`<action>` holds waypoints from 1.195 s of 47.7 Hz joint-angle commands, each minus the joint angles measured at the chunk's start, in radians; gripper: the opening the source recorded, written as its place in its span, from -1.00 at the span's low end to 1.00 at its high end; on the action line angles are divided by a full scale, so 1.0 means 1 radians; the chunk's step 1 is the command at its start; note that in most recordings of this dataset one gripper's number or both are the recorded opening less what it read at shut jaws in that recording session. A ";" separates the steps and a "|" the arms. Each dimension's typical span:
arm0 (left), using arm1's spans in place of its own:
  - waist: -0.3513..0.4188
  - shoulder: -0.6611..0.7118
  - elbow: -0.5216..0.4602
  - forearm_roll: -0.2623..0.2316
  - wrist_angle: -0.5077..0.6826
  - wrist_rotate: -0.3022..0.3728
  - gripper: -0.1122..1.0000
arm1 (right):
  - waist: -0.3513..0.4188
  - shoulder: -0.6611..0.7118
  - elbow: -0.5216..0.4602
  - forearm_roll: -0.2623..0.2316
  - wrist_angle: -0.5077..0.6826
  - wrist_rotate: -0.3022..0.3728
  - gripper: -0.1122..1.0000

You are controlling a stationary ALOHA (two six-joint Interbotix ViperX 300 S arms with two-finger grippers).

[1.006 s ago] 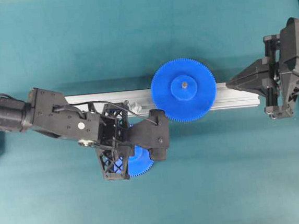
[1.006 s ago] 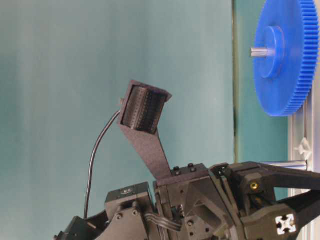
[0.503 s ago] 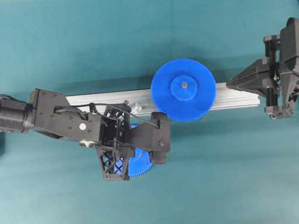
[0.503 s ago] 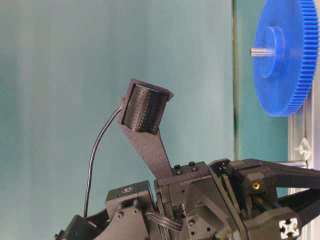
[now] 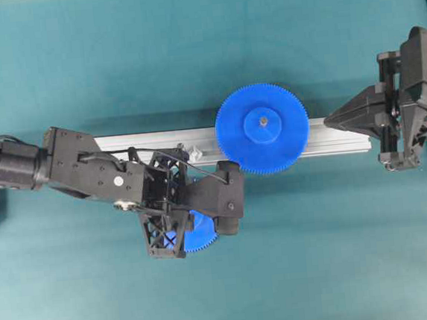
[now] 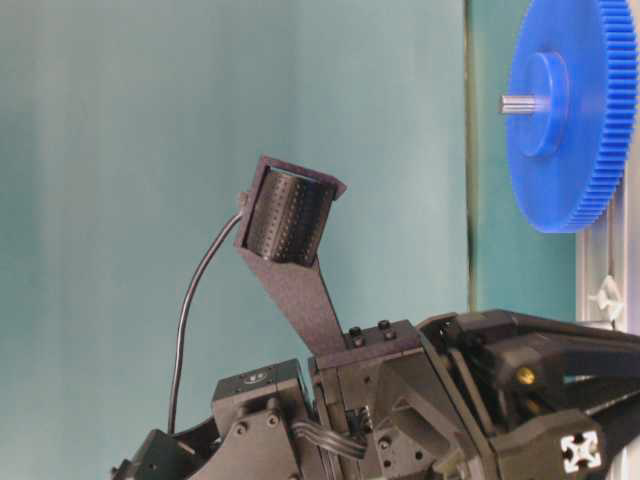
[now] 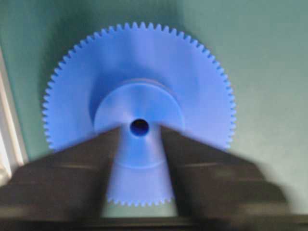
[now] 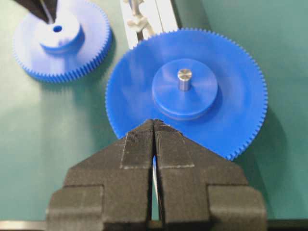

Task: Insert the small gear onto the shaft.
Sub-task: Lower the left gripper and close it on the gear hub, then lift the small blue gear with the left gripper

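Both arms are matte black, built from blocky housings with angular plates. The left arm (image 5: 79,168) carries a thin black cable looping over its wrist, a small white round mark on its casing, and an open lattice bracket (criss-crossed struts) at the hand. From table level, dark screw heads, one brass-coloured fastener and a perforated black camera housing (image 6: 288,217) on a slanted stalk show. The right gripper (image 8: 154,139) has wedge-shaped fingers with finely ribbed pads.
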 commanded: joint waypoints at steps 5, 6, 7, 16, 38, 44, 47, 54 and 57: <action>-0.003 -0.008 -0.021 0.002 -0.008 -0.037 0.49 | -0.002 -0.002 -0.009 0.000 -0.009 0.009 -0.79; -0.005 -0.008 -0.023 0.002 -0.008 -0.040 0.59 | 0.000 -0.002 -0.009 0.000 -0.009 0.009 -0.79; -0.005 -0.006 -0.021 0.002 -0.008 -0.041 0.67 | 0.000 -0.002 -0.009 0.000 -0.011 0.009 -0.79; -0.003 0.002 -0.023 0.002 -0.006 -0.051 0.89 | -0.002 -0.002 -0.009 0.000 -0.011 0.009 -0.79; -0.003 0.026 -0.031 0.002 -0.003 -0.052 0.89 | -0.002 -0.005 -0.009 0.000 -0.012 0.011 -0.79; -0.003 0.031 -0.031 0.002 -0.002 -0.051 0.89 | 0.000 -0.005 -0.009 0.000 -0.012 0.011 -0.79; -0.002 0.032 -0.031 0.002 0.000 -0.051 0.89 | 0.000 -0.005 -0.009 0.000 -0.012 0.011 -0.79; 0.002 0.035 -0.023 0.002 0.000 -0.048 0.89 | -0.002 -0.006 -0.009 0.000 -0.012 0.011 -0.79; 0.006 0.040 -0.021 0.002 -0.005 -0.048 0.89 | 0.000 -0.006 -0.009 0.000 -0.012 0.011 -0.79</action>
